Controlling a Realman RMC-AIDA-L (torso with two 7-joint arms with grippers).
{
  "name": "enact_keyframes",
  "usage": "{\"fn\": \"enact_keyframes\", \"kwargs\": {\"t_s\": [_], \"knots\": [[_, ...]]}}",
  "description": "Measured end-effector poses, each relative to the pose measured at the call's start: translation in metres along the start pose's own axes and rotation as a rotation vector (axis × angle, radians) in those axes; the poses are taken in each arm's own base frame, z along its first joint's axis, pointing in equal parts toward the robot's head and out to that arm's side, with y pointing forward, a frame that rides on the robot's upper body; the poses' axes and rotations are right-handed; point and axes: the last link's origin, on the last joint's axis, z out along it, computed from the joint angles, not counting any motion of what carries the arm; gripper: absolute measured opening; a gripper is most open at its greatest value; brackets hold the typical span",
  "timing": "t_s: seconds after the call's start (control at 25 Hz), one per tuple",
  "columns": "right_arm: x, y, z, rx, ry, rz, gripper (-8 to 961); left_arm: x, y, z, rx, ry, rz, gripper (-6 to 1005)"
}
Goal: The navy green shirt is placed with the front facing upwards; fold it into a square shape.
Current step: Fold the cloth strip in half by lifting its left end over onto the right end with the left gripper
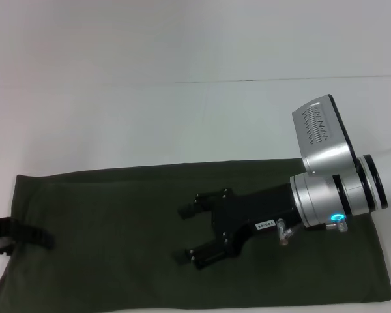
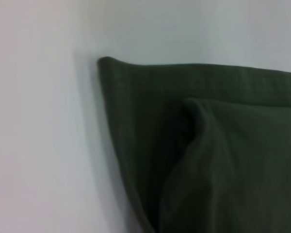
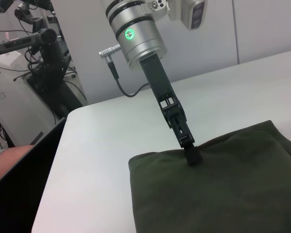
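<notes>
My shirt (image 1: 117, 215) lies across the lower half of the head view as a long dark green band on the white table (image 1: 182, 117), already folded lengthwise: no sleeves, collar or lettering show, only plain cloth from the left edge of the frame to the right.

My right pincer (image 1: 188, 233) hangs over the middle of that band, at centre frame, fingers spread apart with nothing between them, pointing toward the left end. I cannot tell whether the tips touch the fabric.

My left pincer (image 3: 193, 153) is at the band's left end. In the head view only a bit of its black tip shows at the lower left edge; in the right wrist view it comes down steeply from the upper middle of the frame onto the short edge of the cloth, which puckers up around its tip. It is not yet clamped on the shirt there.

I judge the step in hand to be the crosswise fold, bringing the left end over toward the right to shorten the band into a square. Next, my left arm must grip and lift that end and carry it across, while my right either pins the middle as a crease line or gets clear.
</notes>
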Motion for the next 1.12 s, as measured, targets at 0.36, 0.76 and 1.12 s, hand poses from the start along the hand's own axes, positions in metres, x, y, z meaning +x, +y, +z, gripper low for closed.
{"fn": "enact_keyframes", "kwargs": {"t_s": [0.36, 0.76, 1.12], "knots": [[0.001, 0.001, 0.000, -0.002, 0.000, 0.004, 944, 0.001, -0.006, -0.004, 0.045, 0.007, 0.003, 853], [0.002, 0.001, 0.000, -0.003, -0.001, 0.007, 944, 0.000, -0.001, 0.001, 0.027, -0.009, 0.007, 819], [0.001, 0.001, 0.000, -0.006, -0.002, 0.005, 945, 0.001, 0.009, 0.007, -0.018, -0.036, 0.022, 787]]}}
